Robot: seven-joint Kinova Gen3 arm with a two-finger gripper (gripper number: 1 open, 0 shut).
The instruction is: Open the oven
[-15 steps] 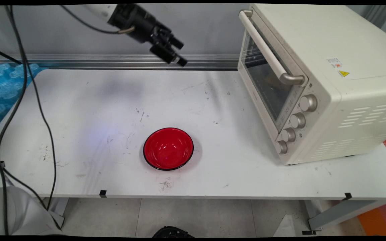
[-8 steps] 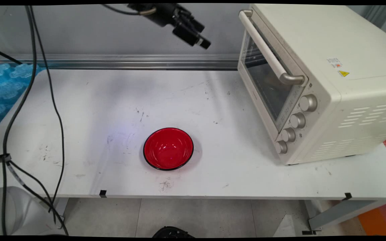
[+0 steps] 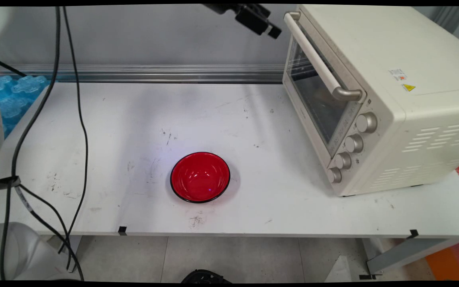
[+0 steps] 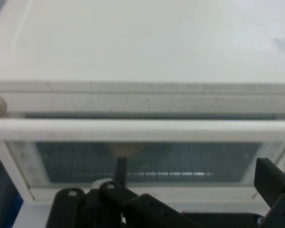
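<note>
A: Where's the toaster oven [image 3: 377, 95]?
B: On the table's [image 3: 106, 131] right side, door shut. Red bowl [image 3: 200, 176] sits well left of it.
A: And the gripper [image 3: 271, 31]?
B: High up, just beside the oven's handle [image 4: 142, 129], fingers [image 4: 271, 179] spread apart, holding nothing.

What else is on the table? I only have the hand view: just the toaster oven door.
Observer: A red bowl stands upright on the white table, toward its near edge, left of the toaster oven.
Operator: Anything in it?
Observer: No, it is empty.
Operator: Where's the tool relative to the oven?
Observer: The tool is high above the table, just left of the far end of the door handle, with a gap between them.
</note>
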